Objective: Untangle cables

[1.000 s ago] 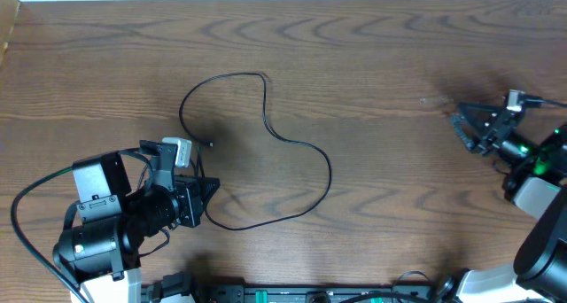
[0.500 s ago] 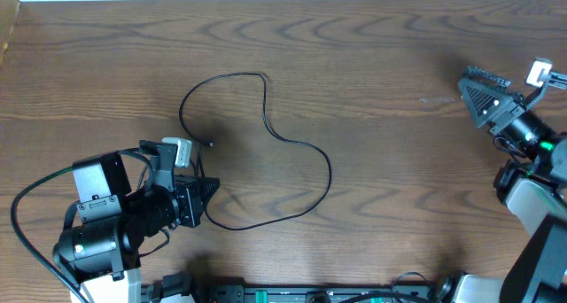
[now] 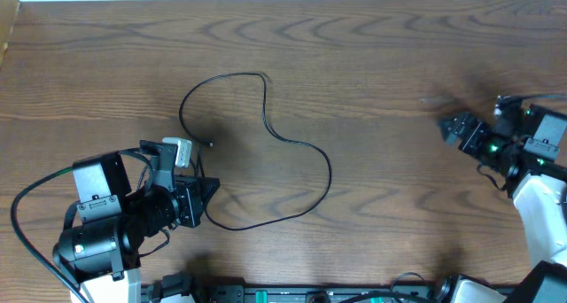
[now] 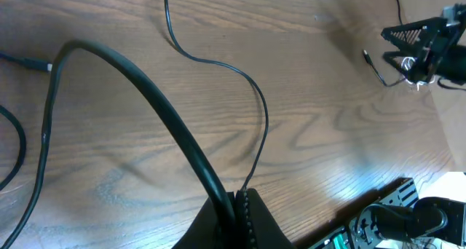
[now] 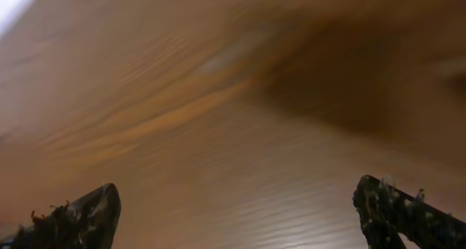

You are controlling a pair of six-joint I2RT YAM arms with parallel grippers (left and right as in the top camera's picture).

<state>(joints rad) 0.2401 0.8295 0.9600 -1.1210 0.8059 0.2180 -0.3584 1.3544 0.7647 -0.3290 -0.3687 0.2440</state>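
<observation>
Cable [image 3: 329, 172] lies in one loose loop on the table [image 3: 399, 55], left of centre, one end clamped in the left claw [image 3: 205, 198]; bring the right claw [image 3: 452, 128], jaws wide apart, to the free end, then draw out slowly.

Dark wood-grain table [image 3: 372, 55], smooth with a soft sheen; thin matt black cable [image 3: 330, 172].

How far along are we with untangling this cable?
Done: the cable lies in one open, winding curve with no crossings visible overhead, its free plug end loose. In hand: the left pincer is shut on the other end. Left: the right pincer hangs open, well clear; perhaps only straightening is left.
</observation>
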